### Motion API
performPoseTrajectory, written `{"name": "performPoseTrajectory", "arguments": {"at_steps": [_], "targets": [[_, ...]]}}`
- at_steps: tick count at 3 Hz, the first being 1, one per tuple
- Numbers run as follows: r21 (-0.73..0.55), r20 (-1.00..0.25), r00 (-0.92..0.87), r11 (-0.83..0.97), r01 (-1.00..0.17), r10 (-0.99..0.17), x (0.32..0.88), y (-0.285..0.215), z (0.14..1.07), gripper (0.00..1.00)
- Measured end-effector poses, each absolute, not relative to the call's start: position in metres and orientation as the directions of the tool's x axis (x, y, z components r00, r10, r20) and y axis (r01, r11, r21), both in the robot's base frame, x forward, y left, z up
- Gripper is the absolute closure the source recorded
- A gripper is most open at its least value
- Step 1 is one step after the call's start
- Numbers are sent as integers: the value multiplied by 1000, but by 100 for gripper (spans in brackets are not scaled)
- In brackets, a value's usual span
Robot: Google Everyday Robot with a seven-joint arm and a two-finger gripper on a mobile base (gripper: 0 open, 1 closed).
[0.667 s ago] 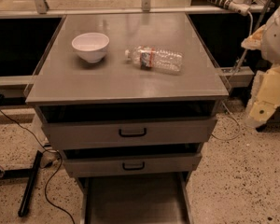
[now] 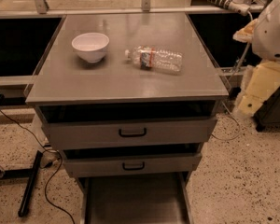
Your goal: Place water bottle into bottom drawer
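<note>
The gripper is hanging off the right side of the cabinet, out past its right edge and above the level of the top. It is pointing downward and slanting a little toward the cabinet. The arm is sitting above it, its white housing bulging at the upper right. The gripper is fully open, and it is holding nothing.

The bottle is lying on its side on the cabinet top, to the gripper's left and lower down, well apart from it. Its white cap is pointing away from the gripper, toward the bowl, which is standing upright farther left, near the bottle but not touching it.

The bottom drawer is sitting pulled out, below the gripper and to its left, at floor level, showing a bare flat floor. Two upper drawers with black handles are sitting stacked above it, each pulled out slightly, also to the gripper's left.
</note>
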State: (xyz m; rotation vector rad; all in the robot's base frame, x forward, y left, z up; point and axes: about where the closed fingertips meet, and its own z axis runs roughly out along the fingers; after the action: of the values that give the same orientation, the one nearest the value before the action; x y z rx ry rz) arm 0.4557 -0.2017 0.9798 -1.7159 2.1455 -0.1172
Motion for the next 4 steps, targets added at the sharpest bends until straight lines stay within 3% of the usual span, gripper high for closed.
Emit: {"name": "performPoseTrajectory", "arguments": {"at_steps": [3, 4], "targets": [[-380, -557, 2, 253, -890, -831, 517, -155, 969, 0], [-380, -557, 2, 253, -890, -831, 517, -155, 969, 0]]}}
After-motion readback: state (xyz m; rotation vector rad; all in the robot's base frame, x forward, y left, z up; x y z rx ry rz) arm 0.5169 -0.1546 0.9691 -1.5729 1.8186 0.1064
